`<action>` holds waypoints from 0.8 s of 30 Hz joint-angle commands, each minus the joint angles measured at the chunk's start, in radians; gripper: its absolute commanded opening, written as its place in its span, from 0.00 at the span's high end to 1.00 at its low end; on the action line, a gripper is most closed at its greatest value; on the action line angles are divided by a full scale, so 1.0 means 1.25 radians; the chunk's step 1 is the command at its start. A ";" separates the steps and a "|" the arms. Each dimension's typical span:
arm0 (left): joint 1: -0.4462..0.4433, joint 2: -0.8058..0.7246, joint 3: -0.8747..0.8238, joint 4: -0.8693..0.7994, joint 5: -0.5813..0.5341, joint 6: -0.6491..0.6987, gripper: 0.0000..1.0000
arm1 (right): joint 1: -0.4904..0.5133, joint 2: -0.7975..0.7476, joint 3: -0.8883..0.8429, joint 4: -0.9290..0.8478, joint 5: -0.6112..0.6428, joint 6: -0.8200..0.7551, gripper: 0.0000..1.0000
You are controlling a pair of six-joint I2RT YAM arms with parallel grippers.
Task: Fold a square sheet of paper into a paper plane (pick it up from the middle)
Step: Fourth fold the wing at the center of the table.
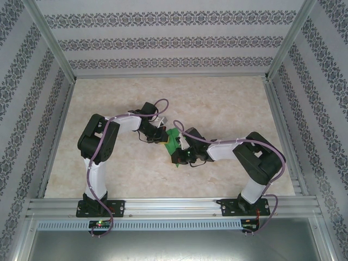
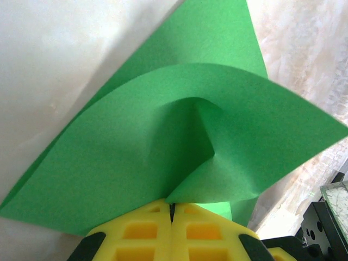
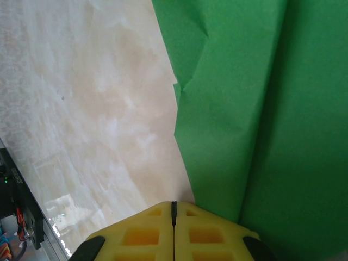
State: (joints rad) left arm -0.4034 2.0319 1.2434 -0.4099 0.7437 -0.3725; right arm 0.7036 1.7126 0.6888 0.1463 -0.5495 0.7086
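Two arms rise from the near edge of your counter [image 1: 217,103], the left arm [image 1: 97,163] and the right arm [image 1: 254,168], and both bend inward to meet about mid-counter. Your left end effector [image 2: 171,206] has its yellow fingers [image 2: 136,234] pressed together, clamped on the square sheet of paper [image 2: 119,163], which comes out of the seam between them and buckles into a raised cone. Your right end effector [image 3: 174,205] has its pads together as well. The green sheet runs down behind one of them, and you cannot tell whether it is pinched there. Past the fingertips the sheet lies doubled over in layers above the bare marbled counter.
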 commanded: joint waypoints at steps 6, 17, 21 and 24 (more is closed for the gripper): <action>0.013 0.030 0.031 -0.057 -0.088 0.012 1.00 | -0.019 0.003 -0.077 0.018 -0.013 0.012 0.94; 0.013 0.032 0.080 -0.085 -0.094 0.012 0.96 | -0.025 0.026 -0.103 0.067 -0.032 0.020 0.94; 0.013 0.035 0.094 -0.096 -0.099 0.013 0.94 | -0.027 0.037 -0.105 0.078 -0.038 0.021 0.94; 0.013 0.030 0.098 -0.109 -0.110 0.018 0.92 | -0.027 0.042 -0.109 0.085 -0.041 0.022 0.94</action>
State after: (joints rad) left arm -0.4038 2.0586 1.3331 -0.5301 0.6949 -0.3725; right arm 0.6708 1.7199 0.5991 0.3435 -0.6102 0.7349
